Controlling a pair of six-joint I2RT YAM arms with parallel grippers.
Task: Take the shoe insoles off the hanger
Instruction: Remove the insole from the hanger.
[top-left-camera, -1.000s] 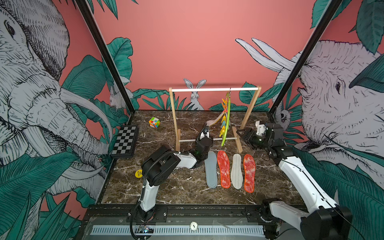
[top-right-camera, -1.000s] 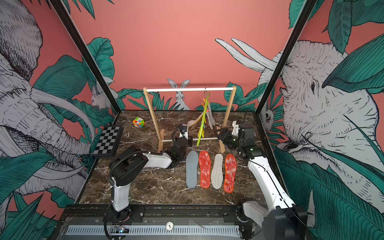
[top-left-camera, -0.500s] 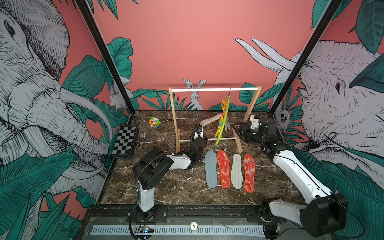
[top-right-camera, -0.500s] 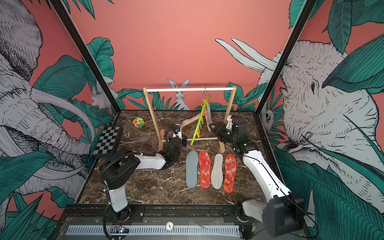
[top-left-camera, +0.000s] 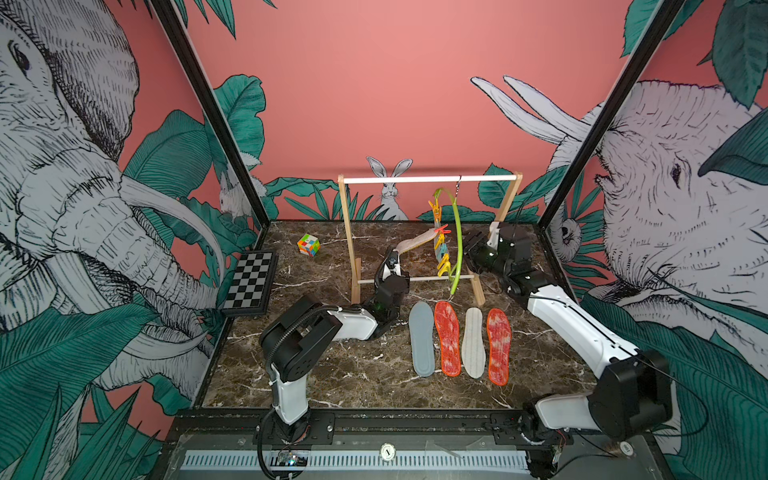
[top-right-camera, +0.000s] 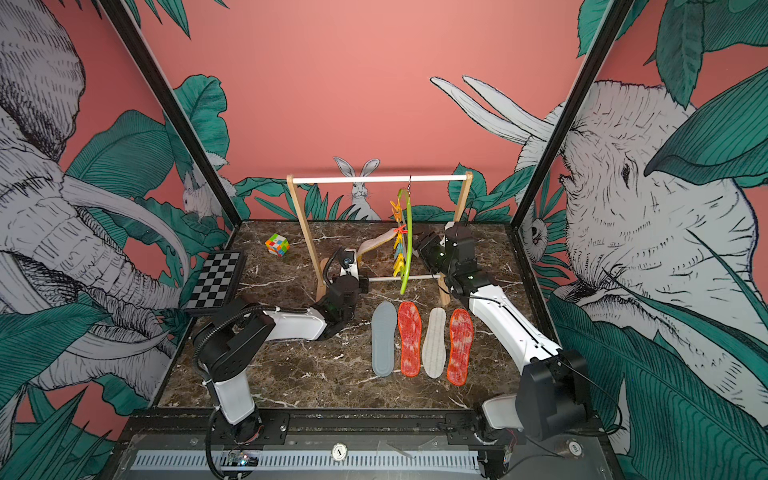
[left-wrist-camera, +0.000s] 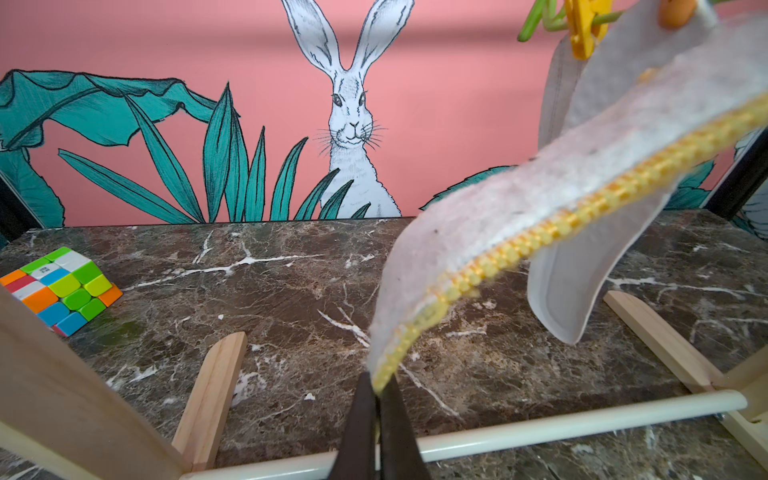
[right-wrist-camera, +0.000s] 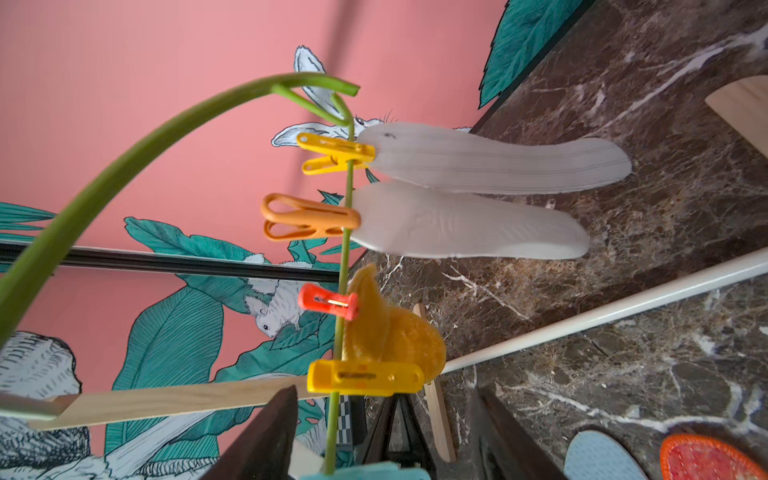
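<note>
Though unclear overhead, two white insoles (right-wrist-camera: 469, 222) close-up

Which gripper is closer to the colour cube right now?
Left. The left gripper, shut on the mustard insole, sits across the rack post from the cube; the right gripper straddles the hanger, farther off.

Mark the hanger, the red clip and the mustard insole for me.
hanger (right-wrist-camera: 124, 160): right wrist view, on its curved green arc.
red clip (right-wrist-camera: 328, 301): right wrist view, mid-body.
mustard insole (right-wrist-camera: 399, 340): right wrist view, on its broad yellow face.
</note>
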